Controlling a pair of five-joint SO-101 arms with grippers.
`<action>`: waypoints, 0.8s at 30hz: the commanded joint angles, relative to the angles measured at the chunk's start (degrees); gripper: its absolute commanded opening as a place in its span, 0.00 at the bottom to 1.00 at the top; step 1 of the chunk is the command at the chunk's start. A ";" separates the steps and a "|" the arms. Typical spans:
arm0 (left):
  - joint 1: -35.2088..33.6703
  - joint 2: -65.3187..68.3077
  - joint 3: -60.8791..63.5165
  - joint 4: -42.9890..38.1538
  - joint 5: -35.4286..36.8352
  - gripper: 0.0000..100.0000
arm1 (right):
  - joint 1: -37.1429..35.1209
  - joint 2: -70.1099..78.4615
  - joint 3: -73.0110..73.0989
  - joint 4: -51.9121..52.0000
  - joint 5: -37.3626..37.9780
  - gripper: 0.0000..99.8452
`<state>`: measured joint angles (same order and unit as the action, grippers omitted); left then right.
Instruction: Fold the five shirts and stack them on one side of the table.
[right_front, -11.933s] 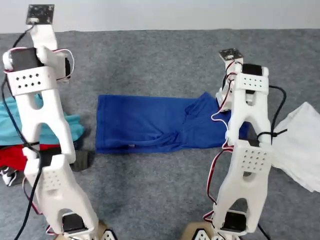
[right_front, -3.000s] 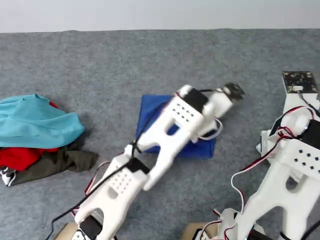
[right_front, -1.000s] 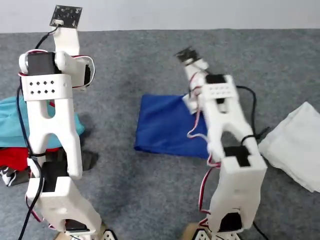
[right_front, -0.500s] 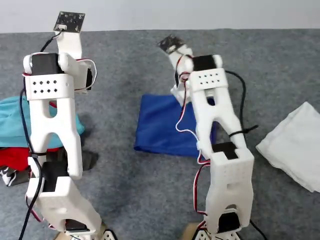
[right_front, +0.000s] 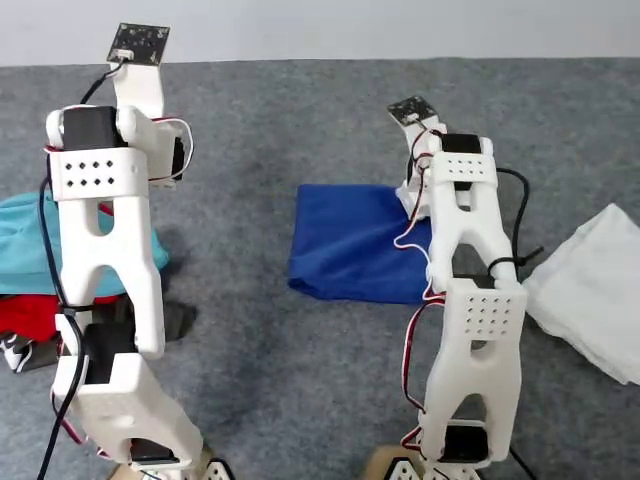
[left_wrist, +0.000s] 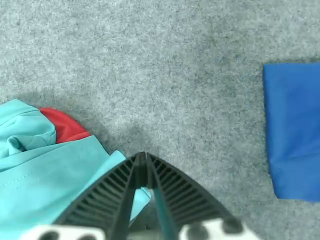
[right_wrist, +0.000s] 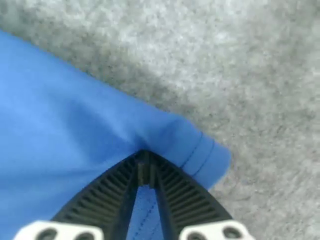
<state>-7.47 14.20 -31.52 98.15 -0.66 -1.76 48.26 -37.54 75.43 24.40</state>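
A blue shirt (right_front: 350, 245), folded into a rectangle, lies mid-table on the grey carpet. My right gripper (right_wrist: 145, 156) is shut on a pinch of its fabric at the hemmed far right corner (right_wrist: 200, 150); in the high view the right arm (right_front: 462, 230) stands over that side. The left arm (right_front: 100, 220) stands upright at the left. Its gripper (left_wrist: 145, 159) is shut on nothing, above bare carpet beside a teal shirt (left_wrist: 45, 175), with the blue shirt (left_wrist: 295, 130) off to one side.
A loose pile at the left edge holds the teal shirt (right_front: 25, 235), a red one (right_front: 30, 312) and a dark one (right_front: 172, 320). A folded white shirt (right_front: 590, 290) lies at the right edge. Bare carpet stretches along the far side and front middle.
The right arm has swung to the right, and the blue shirt has slid a little to the right with it. The left arm has kept still.
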 joint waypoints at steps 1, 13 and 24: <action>0.35 -3.34 -0.31 -0.70 0.53 0.01 | -3.30 -4.00 -5.71 1.54 -0.70 0.01; 0.00 -3.69 -0.48 1.05 0.53 0.01 | -14.73 -12.44 -9.76 24.04 -0.88 0.01; -3.78 -3.69 -0.75 0.97 0.53 0.01 | -28.70 -11.74 -2.46 27.38 -4.84 0.01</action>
<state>-8.88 14.20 -31.52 99.03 -0.66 -27.34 39.30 -40.97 100.40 20.26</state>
